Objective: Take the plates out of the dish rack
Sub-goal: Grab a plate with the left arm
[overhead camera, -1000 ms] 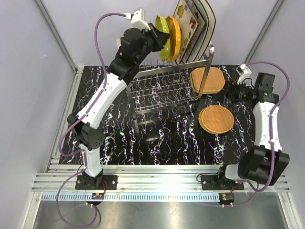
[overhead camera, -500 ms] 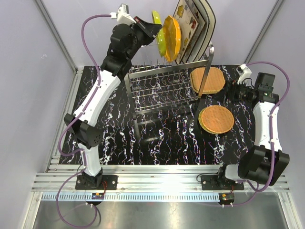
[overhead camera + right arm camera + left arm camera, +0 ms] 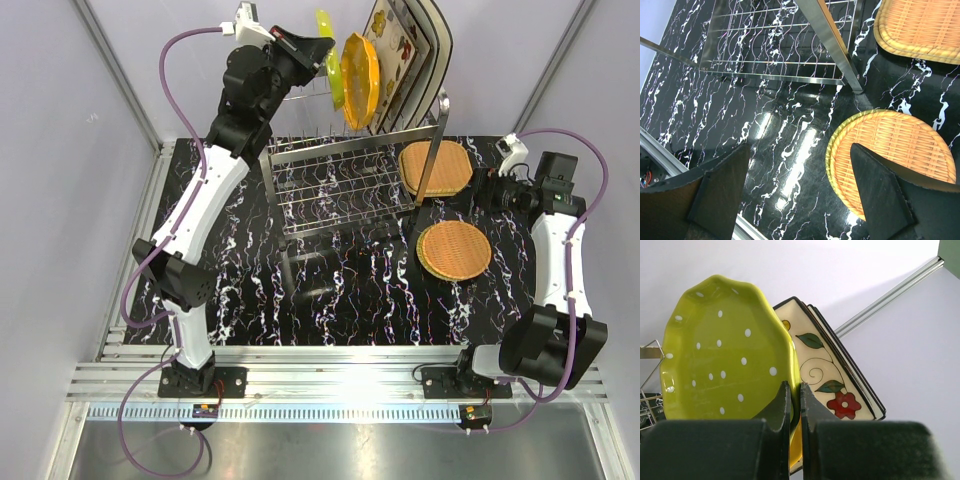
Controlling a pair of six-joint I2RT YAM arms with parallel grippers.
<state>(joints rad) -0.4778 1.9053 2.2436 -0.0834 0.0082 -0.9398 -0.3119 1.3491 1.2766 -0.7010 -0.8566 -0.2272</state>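
In the top view the left arm reaches up from its base at 7 o'clock to the far side of the black marbled tabletop (image 3: 250, 290), at about 11 o'clock. The left gripper (image 3: 322, 47) is pressed together on the rim of a scalloped yellow-green plate (image 3: 327, 62). It holds that plate on edge, high over the far rail of the dish rack (image 3: 345, 180).

The left wrist view shows the two fingers (image 3: 784, 405) pinching the plate's lower rim. The left gripper (image 3: 794, 392) sits at 9 o'clock of the plate in the top view. The yellow-green plate (image 3: 725, 355) carries white dots on its face.

Just at 3 o'clock of it in the top view, the round orange plate (image 3: 358, 68) stands on edge among the rack's prongs. Beyond that, at 1 o'clock of the rack, the square cream flowered plates (image 3: 395, 50) lean together. Their dark rims, green leaves and a red flower show in the left wrist view (image 3: 827, 375).

The rack itself occupies the table's 12 o'clock area. One tan woven plate (image 3: 435, 167) lies flat at the rack's right post, at 1 o'clock of the table. A second woven plate (image 3: 453, 249) lies flat at 3 o'clock, near the first but not touching it.

The right gripper (image 3: 497, 188) hovers at 2 o'clock, holding nothing. In the right wrist view its fingers are spread wide (image 3: 800, 150) above the nearer woven plate (image 3: 890, 150).
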